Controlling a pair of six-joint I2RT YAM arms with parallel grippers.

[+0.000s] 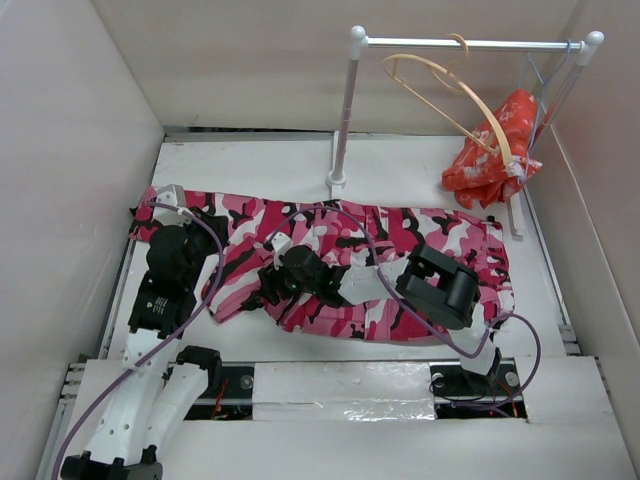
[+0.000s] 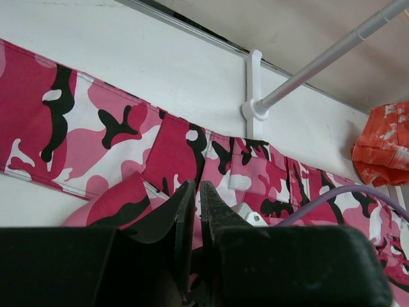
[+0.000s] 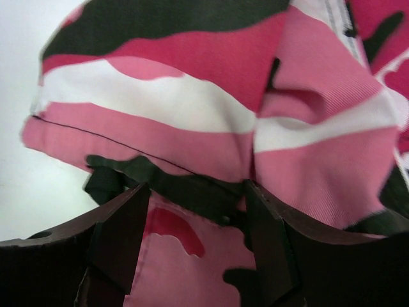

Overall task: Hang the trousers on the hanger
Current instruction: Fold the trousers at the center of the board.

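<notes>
Between the spread fingers of our right gripper (image 3: pixel 195 187) sits a fold of the trousers (image 1: pixel 400 230); left gripper (image 2: pixel 197 188) is pressed together high above them. Looks like the grabbing step. Next we'd clamp down, then shift the fold a little over the table and let go.

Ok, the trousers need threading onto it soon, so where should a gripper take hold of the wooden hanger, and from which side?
On the hanger, probably the free end away from the orange cloth, approached from the table side, jaws across the thin wood. It hangs from the rail, and its other end sits by that cloth.
</notes>
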